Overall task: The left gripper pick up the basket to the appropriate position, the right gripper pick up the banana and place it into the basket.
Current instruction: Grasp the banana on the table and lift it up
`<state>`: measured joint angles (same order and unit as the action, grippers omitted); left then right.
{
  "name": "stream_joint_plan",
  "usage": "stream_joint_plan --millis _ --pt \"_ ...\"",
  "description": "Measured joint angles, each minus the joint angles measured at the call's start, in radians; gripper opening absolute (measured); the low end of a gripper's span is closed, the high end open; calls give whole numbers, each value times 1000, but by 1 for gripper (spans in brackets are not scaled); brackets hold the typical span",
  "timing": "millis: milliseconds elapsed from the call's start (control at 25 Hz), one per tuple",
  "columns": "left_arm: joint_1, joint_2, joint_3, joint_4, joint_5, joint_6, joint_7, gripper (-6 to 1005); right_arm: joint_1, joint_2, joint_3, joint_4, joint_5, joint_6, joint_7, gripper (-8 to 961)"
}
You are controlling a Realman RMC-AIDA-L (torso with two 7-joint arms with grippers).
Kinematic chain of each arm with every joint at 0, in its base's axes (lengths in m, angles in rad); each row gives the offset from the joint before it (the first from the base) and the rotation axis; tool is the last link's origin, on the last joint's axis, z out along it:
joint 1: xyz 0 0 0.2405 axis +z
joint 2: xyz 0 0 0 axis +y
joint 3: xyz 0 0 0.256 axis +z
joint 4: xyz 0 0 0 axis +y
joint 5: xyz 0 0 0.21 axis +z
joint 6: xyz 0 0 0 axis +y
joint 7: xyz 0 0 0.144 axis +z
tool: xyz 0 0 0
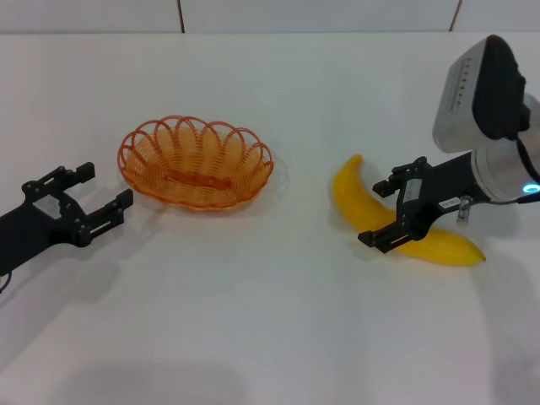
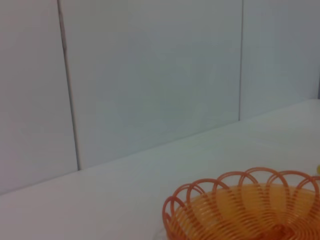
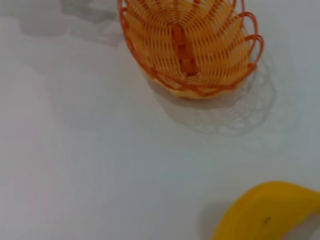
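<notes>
The left gripper (image 1: 89,201) sits low on the white table (image 1: 270,337), at the left edge of the view, its two fingers spread apart with nothing between them, just left of the basket (image 1: 196,162) but apart from it. The basket stands upright on the table, holding nothing. Farther right lies the banana (image 1: 363,207), flat on the table. The right gripper (image 1: 395,211) hangs over the banana's middle, fingers parted on either side of it.
</notes>
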<state>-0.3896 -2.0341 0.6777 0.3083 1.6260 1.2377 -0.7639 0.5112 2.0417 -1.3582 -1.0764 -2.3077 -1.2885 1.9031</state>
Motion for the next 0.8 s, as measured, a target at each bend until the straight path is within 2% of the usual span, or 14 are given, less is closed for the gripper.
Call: stream_joint_plan --millis 800 --pt "-12 -2 0 0 0 0 0 756 32 1 -17 25 -63 24 31 880"
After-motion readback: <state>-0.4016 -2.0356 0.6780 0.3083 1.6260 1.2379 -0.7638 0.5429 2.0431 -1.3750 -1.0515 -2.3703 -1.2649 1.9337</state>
